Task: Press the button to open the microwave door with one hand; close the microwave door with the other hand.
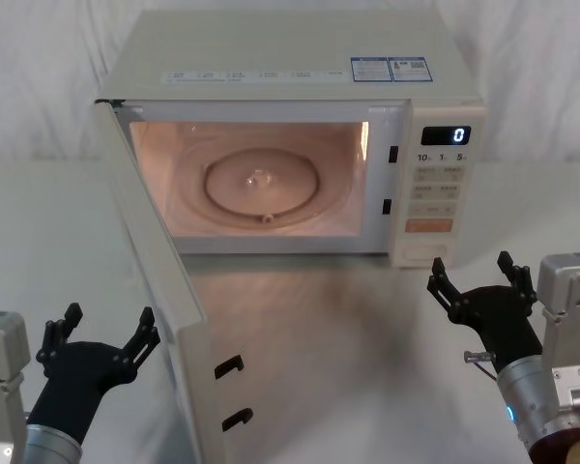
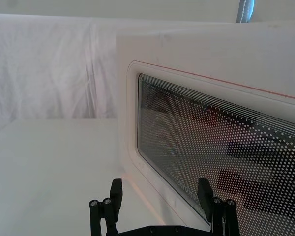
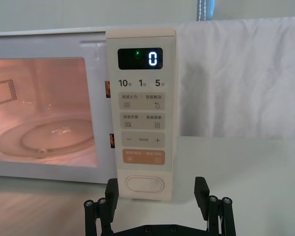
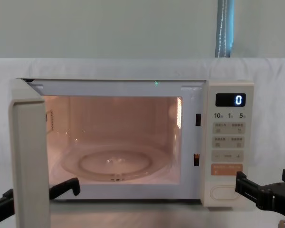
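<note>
The microwave door (image 1: pixel 159 290) stands swung wide open, hinged on the left side of the microwave (image 1: pixel 290 68) and sticking out toward me edge-on, so I judge the opening half done and closing is what's left. My left hand (image 1: pixel 101 337) sits just outside the door's outer face, fingers spread and holding nothing; in the left wrist view the door's mesh window (image 2: pixel 221 147) lies right ahead of the hand, close but not touching. So the door lies to the right of that hand, its long face running front-to-back, and the push has to go right, toward the cavity (image 1: pixel 261 179). My right hand (image 1: pixel 481 285) hangs released just in front of the button (image 3: pixel 144 185), well apart from the door, so left is nearer. Door: smooth cream plastic, flat slab, dark dotted glass, thin pink outline. Button: wide pill, cream, unmarked. Cavity is lit, with a round glass turntable (image 1: pixel 261 184). The desk (image 1: pixel 367 367) is plain white.
</note>
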